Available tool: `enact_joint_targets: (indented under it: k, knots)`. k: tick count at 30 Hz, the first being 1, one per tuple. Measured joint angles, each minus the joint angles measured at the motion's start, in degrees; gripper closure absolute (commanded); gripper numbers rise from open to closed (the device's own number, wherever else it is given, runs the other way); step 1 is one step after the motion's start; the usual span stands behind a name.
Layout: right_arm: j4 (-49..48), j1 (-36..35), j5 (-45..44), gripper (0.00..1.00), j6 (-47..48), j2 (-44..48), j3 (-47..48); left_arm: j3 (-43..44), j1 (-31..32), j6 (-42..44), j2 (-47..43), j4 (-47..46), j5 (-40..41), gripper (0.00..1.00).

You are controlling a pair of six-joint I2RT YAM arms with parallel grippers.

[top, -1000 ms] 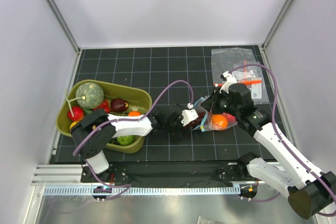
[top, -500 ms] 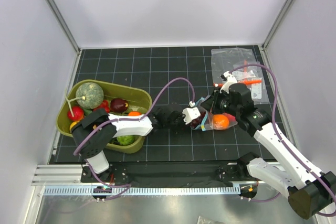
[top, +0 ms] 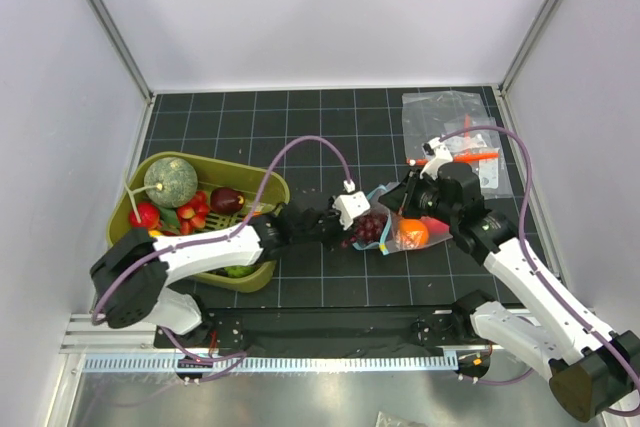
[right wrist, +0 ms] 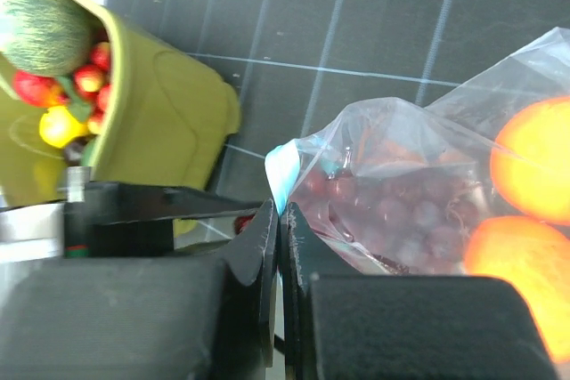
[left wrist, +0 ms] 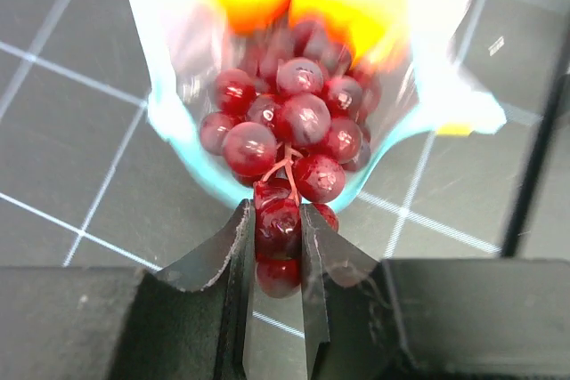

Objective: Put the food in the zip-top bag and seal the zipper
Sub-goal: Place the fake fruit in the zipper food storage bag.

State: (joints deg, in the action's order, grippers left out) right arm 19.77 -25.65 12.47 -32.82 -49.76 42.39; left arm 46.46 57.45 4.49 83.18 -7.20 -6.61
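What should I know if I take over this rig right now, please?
Left gripper: shut on the tail of the grape bunch; most of the bunch sits inside the mouth of the zip-top bag.
Right gripper: shut on the bag's rim at the zipper, holding the mouth up.
Done: two orange fruits are in the bag.
Left: push the grapes fully in and release, then press the zipper shut.

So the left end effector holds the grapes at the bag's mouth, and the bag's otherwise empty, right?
Not empty: the left end effector holds the grapes at the bag's mouth, but two orange fruits already lie inside, as the left wrist view shows.
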Motion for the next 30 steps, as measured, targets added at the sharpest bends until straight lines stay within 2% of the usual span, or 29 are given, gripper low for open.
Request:
enact_joint_targets:
  k: [7, 12, 18, 21, 22, 25, 30]
  knots:
    - [-8.2, 0.0, 7.4, 0.99, -8.2, 0.0, -2.9, 0.0, 0.0, -4.5, -9.4, 0.2, -2.6, 0.85]
    - [-14.3, 0.0, 13.2, 0.99, -16.1, -0.1, -4.3, 0.0, 0.0, -6.1, -12.3, 2.4, -2.9, 0.84]
    - [-26.8, 0.0, 18.7, 0.99, -29.4, 0.4, -7.4, 2.7, 0.0, -7.4, -14.5, 5.4, -2.9, 0.83]
    - [-31.1, 0.0, 19.8, 0.99, -34.4, 0.3, -7.7, 4.4, 0.0, -8.5, -14.5, 5.6, -2.9, 0.74]
    - [-32.6, 0.0, 20.1, 0.99, -35.6, 0.2, -7.7, 4.7, 0.0, -8.7, -14.4, 5.6, -2.9, 0.67]
    - [-36.7, 0.0, 20.7, 0.99, -38.2, -1.6, -7.8, 5.8, 0.0, -9.2, -13.3, 5.5, -1.7, 0.6]
    - [-41.3, 0.0, 20.7, 0.99, -41.1, -5.5, -10.6, 6.3, 0.1, -10.0, -8.8, 5.6, 5.0, 0.61]
